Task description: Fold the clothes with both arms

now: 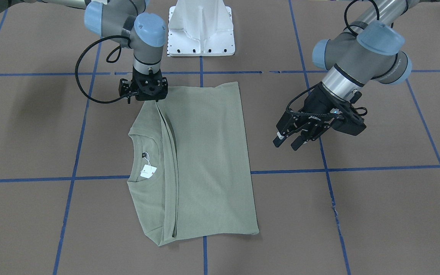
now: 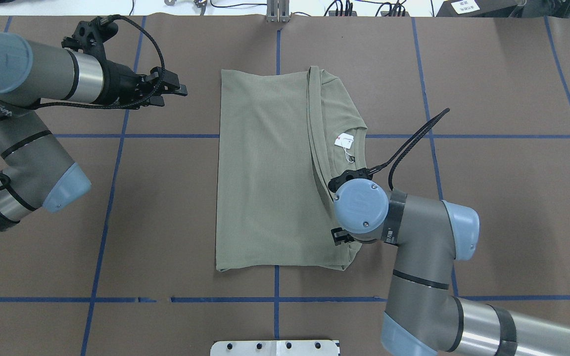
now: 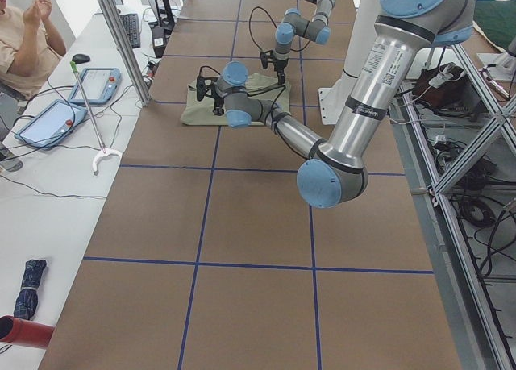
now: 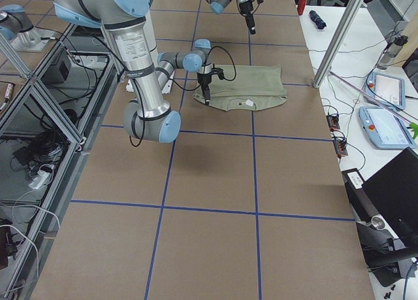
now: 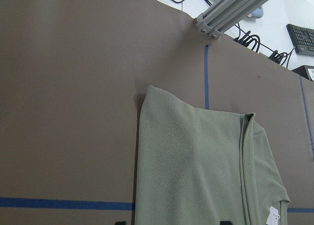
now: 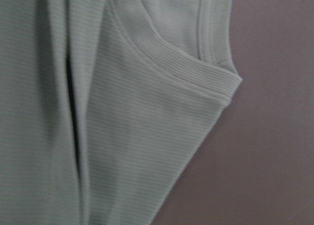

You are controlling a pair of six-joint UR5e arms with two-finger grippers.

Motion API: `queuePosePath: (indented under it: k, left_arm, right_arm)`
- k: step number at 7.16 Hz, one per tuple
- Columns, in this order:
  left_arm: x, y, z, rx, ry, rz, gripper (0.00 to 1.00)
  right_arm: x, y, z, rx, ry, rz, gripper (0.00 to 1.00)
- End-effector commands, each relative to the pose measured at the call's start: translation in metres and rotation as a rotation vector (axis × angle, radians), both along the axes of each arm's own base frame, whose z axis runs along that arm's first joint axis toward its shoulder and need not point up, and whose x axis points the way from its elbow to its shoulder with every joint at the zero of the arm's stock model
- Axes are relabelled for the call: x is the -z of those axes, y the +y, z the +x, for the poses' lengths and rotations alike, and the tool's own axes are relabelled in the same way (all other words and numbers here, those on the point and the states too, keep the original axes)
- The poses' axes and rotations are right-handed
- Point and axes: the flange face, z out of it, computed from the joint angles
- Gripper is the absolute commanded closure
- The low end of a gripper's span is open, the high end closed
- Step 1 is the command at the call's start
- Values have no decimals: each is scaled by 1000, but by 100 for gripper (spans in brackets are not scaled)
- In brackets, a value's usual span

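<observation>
Seen in the overhead view, the brown worktop (image 2: 488, 222) is divided into squares by blue tape lines. The left arm (image 2: 27, 148) is brought in from 9 o'clock and the right arm (image 2: 423, 247) from 5 o'clock. The white pedestal base (image 1: 201, 30) is seen at the 6 o'clock edge, between the two arms.

The sage-green shirt (image 2: 265, 173) is laid flat at the centre of the worktop and is folded into a rough rectangle. Its 9 o'clock part is covered by a smooth folded layer, and its round ribbed neck is left exposed at the 3 o'clock edge.

The left tool (image 1: 288, 143) is held above bare worktop at about 10 o'clock from the shirt, well apart from it, and its fingers are seen spread with nothing between them. The right tool (image 1: 145, 91) is pointed straight down over the shirt's 4 o'clock corner; its fingertips are spread. In the right wrist view only folds of green knit, a ribbed edge and a strip of worktop are shown.

A white hang tag (image 1: 148, 171) is lying inside the neck opening.
</observation>
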Motion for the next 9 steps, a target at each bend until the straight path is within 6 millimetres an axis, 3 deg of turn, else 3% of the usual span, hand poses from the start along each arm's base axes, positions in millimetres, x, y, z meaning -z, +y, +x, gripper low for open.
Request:
queuePosePath:
  k: [1,2,5,6,7,8,9]
  left_arm:
    - [3,1,-2,1,4,4,30]
    - [3,1,-2,1,4,4,30]
    - [1,0,-5,2,2,5,30]
    - [-6,5,-9,1,-4,2,30]
    - [-8,5,-9,2,-7,2,30]
    - [-12,6,-10,2,-11,0,30]
    - [-13,6,-10,1,-12,-3,30]
  right_arm:
    - [-20,13,42,31,6,19,0]
    - [-3,13,32,28,-18,26,0]
    - [72,-65,-7,-55,-80,61,0]
    - [85,-77,-21,-67,-83,60,0]
    - [82,-92,-47,-73,-108,70,0]
    - [71,-102,-59,-77,-119,76,0]
    - [68,-112,-56,-80,-111,78,0]
